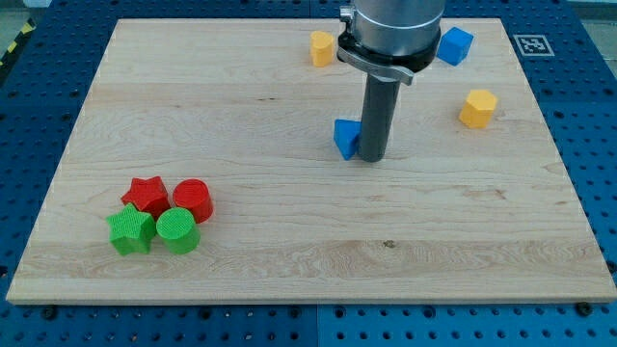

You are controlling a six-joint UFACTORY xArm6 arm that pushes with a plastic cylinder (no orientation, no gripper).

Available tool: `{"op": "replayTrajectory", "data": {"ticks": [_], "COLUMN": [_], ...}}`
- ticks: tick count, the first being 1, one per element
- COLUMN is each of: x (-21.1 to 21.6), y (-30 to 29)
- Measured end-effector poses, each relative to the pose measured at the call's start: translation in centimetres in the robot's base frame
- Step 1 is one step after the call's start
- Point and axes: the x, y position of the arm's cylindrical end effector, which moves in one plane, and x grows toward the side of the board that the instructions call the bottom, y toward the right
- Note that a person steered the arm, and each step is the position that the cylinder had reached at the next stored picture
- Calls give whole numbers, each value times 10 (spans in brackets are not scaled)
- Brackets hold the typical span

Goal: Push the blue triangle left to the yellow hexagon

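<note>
The blue triangle (344,137) lies on the wooden board (289,270), a little above the middle. My tip (372,158) stands right against its right side, and the rod hides part of that side. A yellow block that looks hexagonal (478,108) lies to the right of the tip, well apart from it. Another yellow block (322,47) sits near the board's top edge, up and slightly left of the blue triangle; I cannot make out its exact shape.
A blue cube (455,45) sits near the top edge at the right, partly behind the arm's body. At the lower left, a red star (146,196), a red cylinder (192,200), a green star (131,231) and a green cylinder (178,230) are clustered together.
</note>
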Motion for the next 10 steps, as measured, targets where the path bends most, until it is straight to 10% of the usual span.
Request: {"op": "replayTrajectory", "data": {"ticks": [2, 4, 7, 10], "x": [46, -45, 18, -65], "y": [-38, 16, -46, -34]}}
